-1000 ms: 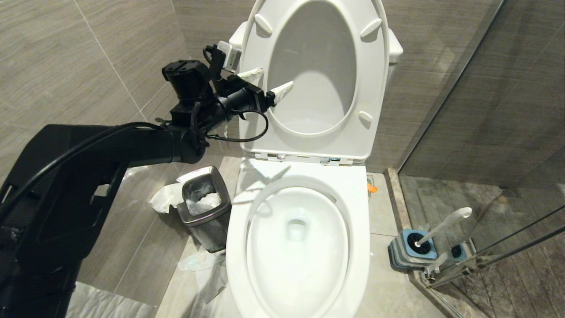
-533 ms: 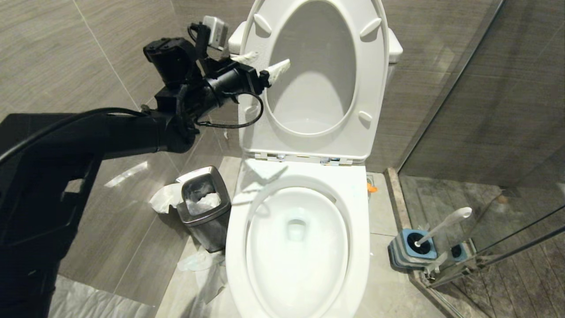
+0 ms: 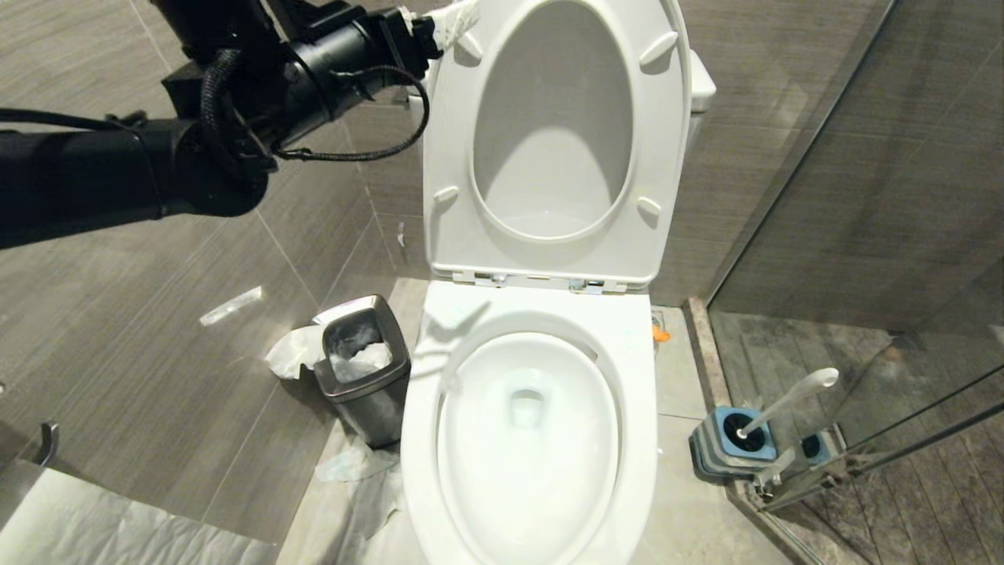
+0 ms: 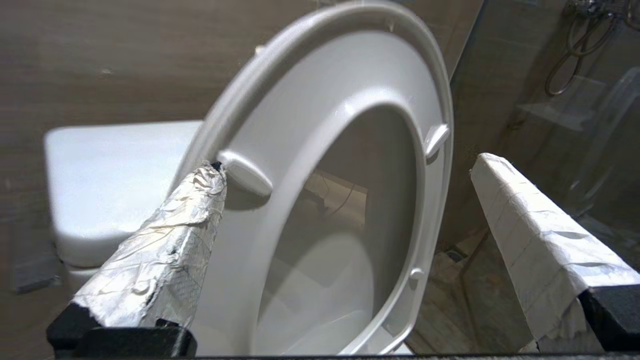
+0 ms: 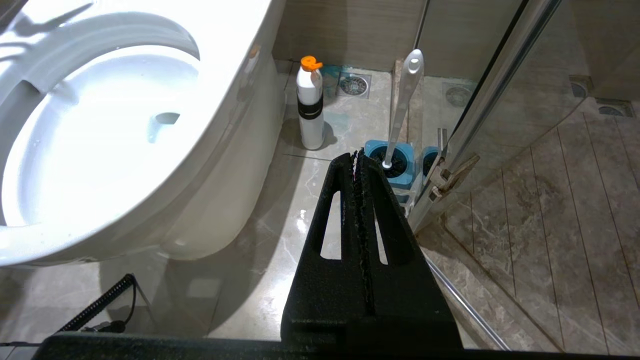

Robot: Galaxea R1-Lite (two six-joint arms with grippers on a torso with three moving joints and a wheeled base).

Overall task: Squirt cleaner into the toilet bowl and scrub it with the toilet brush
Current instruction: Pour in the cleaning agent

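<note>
Toilet bowl (image 3: 527, 439) dead centre below the head camera, basin exposed, water at the bottom. Seat (image 3: 553, 141) and lid stand upright against the tank (image 4: 125, 170). No cleaner visible in the basin, so I'd judge neither squirt nor scrub has begun.

Toilet brush (image 3: 784, 404) sits in its blue-and-grey holder (image 3: 733, 443) on the floor to the robot's right of the bowl, just beside the glass shower door (image 5: 492, 95), handle leaning toward the glass. Cleaner bottle (image 5: 310, 102), white with orange cap, stands upright on the floor between bowl and holder, near the wall; only its cap shows in the head view.

Left hand (image 4: 345, 200) is up at the top edge of the raised seat, spread wide, holding nothing. One wrapped finger (image 4: 170, 250) looks to be touching the seat rim beside a bumper; the other (image 4: 535, 240) hangs clear on the far side. Right hand (image 5: 361, 165) hangs low by the bowl's side, fingers pressed together, empty, pointing toward the holder.

Risks:
- Left finger drags on the rim as it pulls away → seat tips forward and drops over the basin.
- Bottle and brush are both on the right, tight to the glass → a reach there could clip the door or topple the bottle.
- Brush handle leans, so a straight-down approach may miss it.

Steel bin (image 3: 362, 365) with tissue stands on the bowl's left, out of the way.
</note>
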